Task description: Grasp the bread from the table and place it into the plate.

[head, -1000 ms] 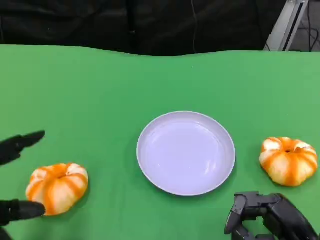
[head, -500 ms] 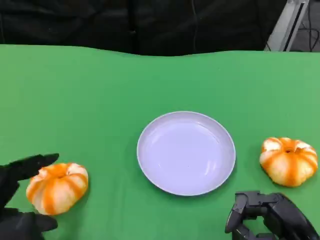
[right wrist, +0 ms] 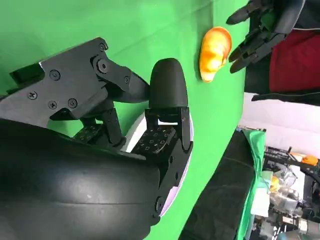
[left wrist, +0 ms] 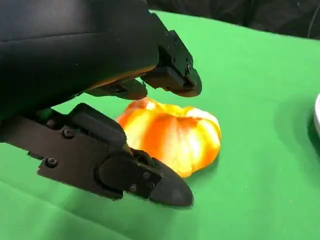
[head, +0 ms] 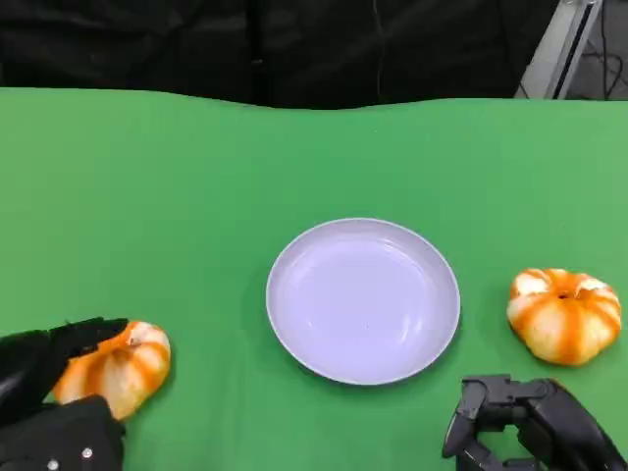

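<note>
Green tabletop, dark backdrop behind. White plate at centre. Left bread near front-left edge, on cloth; left hand around it, fingers either side w/ gap, not clamped. Right bread right of plate. Right hand near front, fingers curled, holding nothing.
</note>
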Controlling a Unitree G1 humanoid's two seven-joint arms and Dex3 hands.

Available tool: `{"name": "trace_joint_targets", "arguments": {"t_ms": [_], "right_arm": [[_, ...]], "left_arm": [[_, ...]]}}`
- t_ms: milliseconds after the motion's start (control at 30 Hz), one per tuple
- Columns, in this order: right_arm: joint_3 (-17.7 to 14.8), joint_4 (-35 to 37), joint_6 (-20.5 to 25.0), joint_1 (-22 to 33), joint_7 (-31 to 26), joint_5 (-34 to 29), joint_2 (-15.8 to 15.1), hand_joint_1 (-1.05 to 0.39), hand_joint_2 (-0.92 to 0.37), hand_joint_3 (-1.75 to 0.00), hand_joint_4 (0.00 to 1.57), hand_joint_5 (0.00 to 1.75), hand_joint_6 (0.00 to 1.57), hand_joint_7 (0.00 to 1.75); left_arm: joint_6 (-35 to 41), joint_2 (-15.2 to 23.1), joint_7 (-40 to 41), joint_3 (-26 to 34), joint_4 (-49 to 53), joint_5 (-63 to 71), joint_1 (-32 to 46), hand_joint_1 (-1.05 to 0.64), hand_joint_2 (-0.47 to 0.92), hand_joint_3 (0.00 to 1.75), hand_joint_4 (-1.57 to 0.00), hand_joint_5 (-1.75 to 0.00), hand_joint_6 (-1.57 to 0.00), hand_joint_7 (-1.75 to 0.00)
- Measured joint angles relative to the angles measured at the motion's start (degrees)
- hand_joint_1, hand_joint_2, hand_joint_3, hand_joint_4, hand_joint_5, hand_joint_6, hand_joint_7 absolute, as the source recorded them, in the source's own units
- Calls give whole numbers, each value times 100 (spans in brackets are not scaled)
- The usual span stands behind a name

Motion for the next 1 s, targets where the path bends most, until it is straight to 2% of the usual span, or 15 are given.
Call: {"name": "trace_joint_targets", "arguments": {"t_ms": [100, 267, 367, 500, 600, 633, 667, 733, 767, 800, 833, 867, 967, 1000], "right_arm": [[0, -1, 3, 0, 1, 1, 0, -10, -66, -88, 84, 146, 86, 116], [1, -2, 3, -6, -49, -7, 6, -10, -66, -89, 84, 146, 86, 116], [2, -4, 4, -7, -68, -10, 11, -10, -66, -89, 84, 146, 87, 116], [9, -14, 5, -1, -110, -14, 30, -10, -65, -90, 84, 146, 86, 116], [25, -27, 5, -1, -112, -20, 39, -10, -65, -90, 84, 147, 86, 116], [26, -29, 5, 0, -112, -19, 39, -10, -65, -90, 84, 147, 86, 117], [26, -31, 4, 2, -118, -22, 39, -10, -65, -90, 84, 147, 86, 117], [35, -41, 4, 3, -133, -31, 41, -9, -65, -91, 84, 146, 86, 117], [37, -46, 4, 6, -137, -31, 42, -10, -65, -91, 83, 146, 86, 117], [38, -57, 4, 8, -141, -31, 43, -10, -65, -91, 83, 146, 86, 117], [39, -67, 4, 10, -147, -31, 43, -10, -65, -91, 84, 146, 86, 117], [39, -76, 4, 10, -151, -31, 44, -10, -65, -91, 84, 147, 86, 117], [41, -85, 4, 10, -164, -44, 45, -10, -64, -91, 84, 147, 85, 117], [43, -93, 4, 12, -168, -50, 45, -10, -64, -91, 83, 147, 85, 117]], "left_arm": [[-13, 89, 47, -93, 240, 29, -124, -5, 80, 1, -33, 0, -41, 0], [1, 200, 46, -222, 436, 29, -331, -10, 81, 0, -34, -1, -42, 0], [9, 259, 48, -299, 523, 46, -436, -6, 85, 2, -39, -2, -43, -1], [114, 282, 69, -481, 712, 183, -584, -6, 83, 0, -59, -7, -65, -5], [281, 282, 222, -657, 988, 379, -792, -5, 83, 0, -63, -9, -71, -5], [293, 282, 260, -686, 1018, 393, -825, -8, 85, 0, -55, -47, -81, -5], [294, 282, 320, -736, 1089, 433, -888, -9, 86, 0, -43, -76, -85, -4], [289, 282, 454, -877, 1276, 530, -1030, -11, 86, 0, -38, -118, -97, -8], [282, 282, 503, -941, 1377, 543, -1109, -11, 86, 0, -38, -132, -96, -23], [267, 281, 545, -987, 1470, 539, -1183, -10, 86, 0, -38, -140, -86, -50], [239, 279, 579, -1034, 1558, 523, -1251, -10, 87, 0, -39, -149, -72, -86], [208, 274, 619, -1062, 1627, 509, -1293, -10, 88, 0, -40, -153, -65, -106], [183, 235, 674, -1098, 1769, 428, -1390, -8, 86, 0, -51, -171, -53, -156], [178, 196, 721, -1097, 1843, 357, -1418, -8, 85, 0, -56, -173, -51, -165]]}}
